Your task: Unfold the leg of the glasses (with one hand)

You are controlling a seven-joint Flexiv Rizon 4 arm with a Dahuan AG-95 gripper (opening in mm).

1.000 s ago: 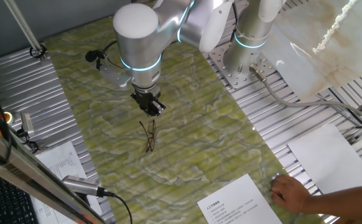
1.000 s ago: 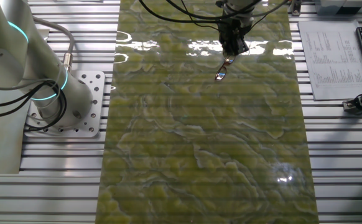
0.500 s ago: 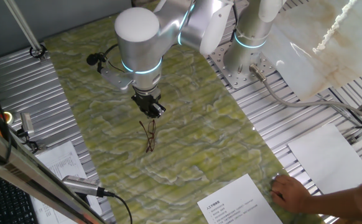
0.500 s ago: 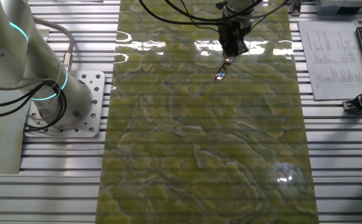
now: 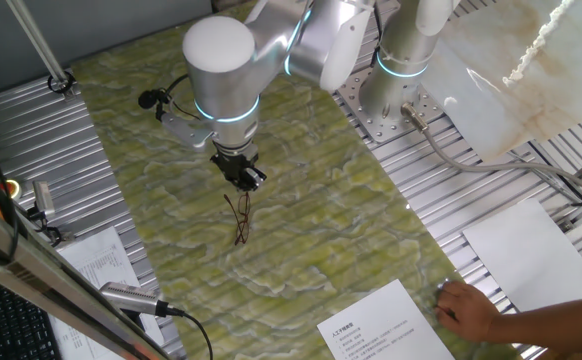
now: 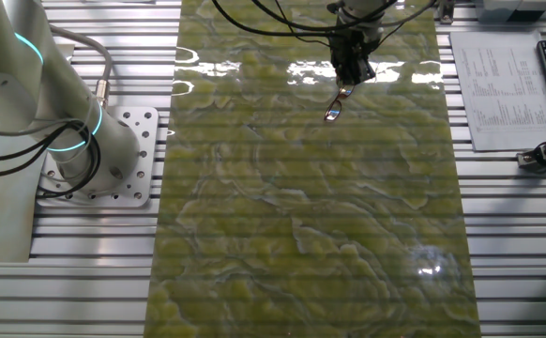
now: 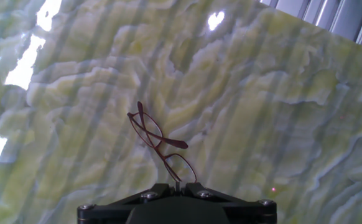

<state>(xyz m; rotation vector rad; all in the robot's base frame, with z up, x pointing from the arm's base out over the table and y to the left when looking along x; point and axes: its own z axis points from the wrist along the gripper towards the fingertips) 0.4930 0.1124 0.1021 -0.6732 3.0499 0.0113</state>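
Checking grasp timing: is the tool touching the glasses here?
Cannot tell. In the hand view the glasses run right up to the tool, hiding any gap; both fixed views are too small to settle it.

One pair of glasses (image 5: pixel 239 218) lies at the centre of the frame on the single green marbled mat (image 5: pixel 301 230), with one black two-finger gripper (image 5: pixel 248 180) just above it. One robot arm shows: mounted at the upper right (image 5: pixel 411 40), reaching over the mat. Three paper sheets are in view: lower left (image 5: pixel 101 262), bottom centre (image 5: pixel 386 330), right edge (image 5: pixel 531 255). One bare human hand (image 5: pixel 466 308) rests at the lower right.
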